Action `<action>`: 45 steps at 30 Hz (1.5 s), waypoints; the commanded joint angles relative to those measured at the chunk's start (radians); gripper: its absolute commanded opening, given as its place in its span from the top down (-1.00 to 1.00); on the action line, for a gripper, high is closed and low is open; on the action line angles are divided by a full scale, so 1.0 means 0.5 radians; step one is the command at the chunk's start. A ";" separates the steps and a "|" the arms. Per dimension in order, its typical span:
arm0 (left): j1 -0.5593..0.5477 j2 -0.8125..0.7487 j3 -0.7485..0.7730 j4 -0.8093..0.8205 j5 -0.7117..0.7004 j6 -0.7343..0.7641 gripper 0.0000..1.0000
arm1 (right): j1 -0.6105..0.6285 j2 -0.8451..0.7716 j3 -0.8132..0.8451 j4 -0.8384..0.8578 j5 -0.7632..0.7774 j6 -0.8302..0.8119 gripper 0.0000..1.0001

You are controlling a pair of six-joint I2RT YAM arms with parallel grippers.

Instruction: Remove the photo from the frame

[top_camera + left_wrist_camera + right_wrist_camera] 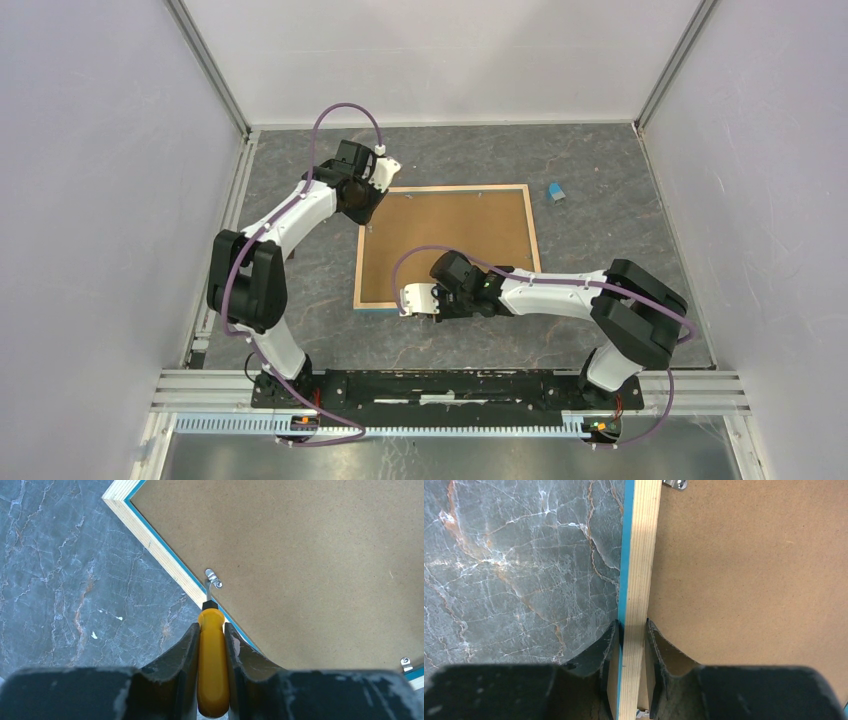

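The frame [450, 235] lies face down on the table, its brown fibreboard back [310, 555] up, with light wood edging and a thin blue border [639, 570]. The photo is hidden under the backing. My left gripper [380, 185] [211, 626] is at the frame's far left corner, shut on a yellow-handled screwdriver [213, 660]. The screwdriver's tip rests at a small metal tab [213, 578] on the backing's edge. My right gripper [408, 300] [633, 625] is at the frame's near edge, shut on the wood edging, one finger on each side.
A small blue object [556, 192] lies on the grey marbled table just right of the frame's far right corner. More metal tabs [406, 664] [675, 483] sit along the backing's edges. White walls enclose the table on three sides.
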 commanded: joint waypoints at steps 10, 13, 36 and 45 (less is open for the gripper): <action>-0.036 -0.003 -0.065 -0.016 0.290 -0.050 0.95 | 0.047 0.166 -0.043 -0.085 -0.224 0.011 0.70; -0.043 -0.018 -0.076 -0.035 0.333 -0.034 0.96 | 0.047 0.166 -0.043 -0.084 -0.227 0.011 0.70; -0.045 -0.095 0.095 -0.074 0.308 -0.109 0.96 | -0.348 -0.213 0.051 -0.038 -0.471 0.219 -0.16; -0.048 -0.018 0.280 -0.001 0.281 -0.215 0.96 | -1.123 -0.429 -0.015 0.139 -0.505 0.571 -0.24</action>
